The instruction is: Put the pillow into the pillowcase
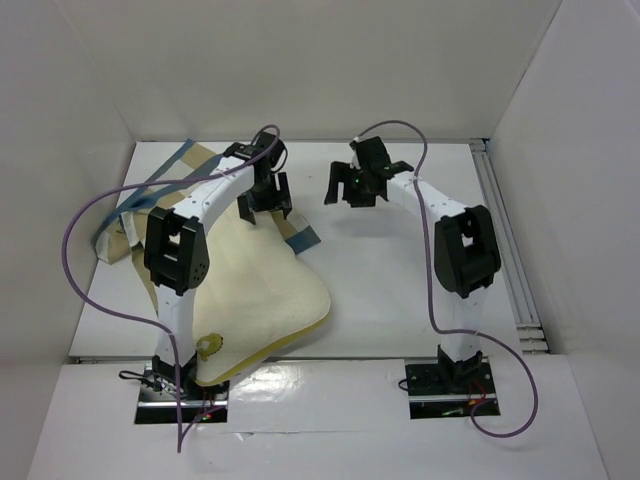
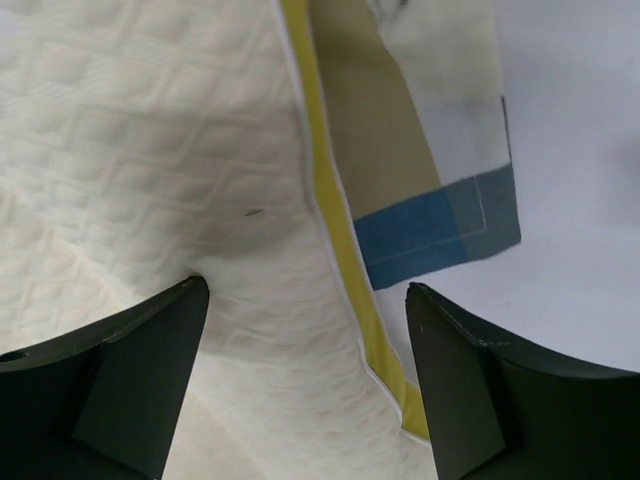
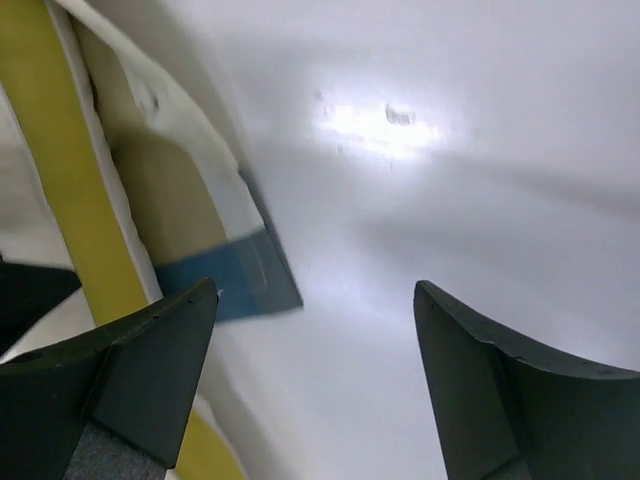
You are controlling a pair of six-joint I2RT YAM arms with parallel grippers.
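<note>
Left pincer (image 2: 305,300) hangs with its jaws spread wide and nothing between them, right over the yellow-piped edge of the pillow (image 2: 130,150). My right pincer (image 3: 318,300) is likewise released and holds nothing, above bare table (image 3: 450,200) just beside a blue-and-tan corner of the pillowcase (image 2: 420,170). The pillow lies on the left half of the table, sprawled on top of the case, which peeks out at its far-left side and at that right corner. Its long axis runs near to far, leaning a little — the emblem (image 1: 209,346) corner points back at my left base, and the other end points away under my left wrist. My worry is that the pillow's weight pins the limp case, and I cannot see where the case opens. If I close here I may pinch piping and cloth together, and a tug would then drag both — or bunch the case instead of opening it.
</note>
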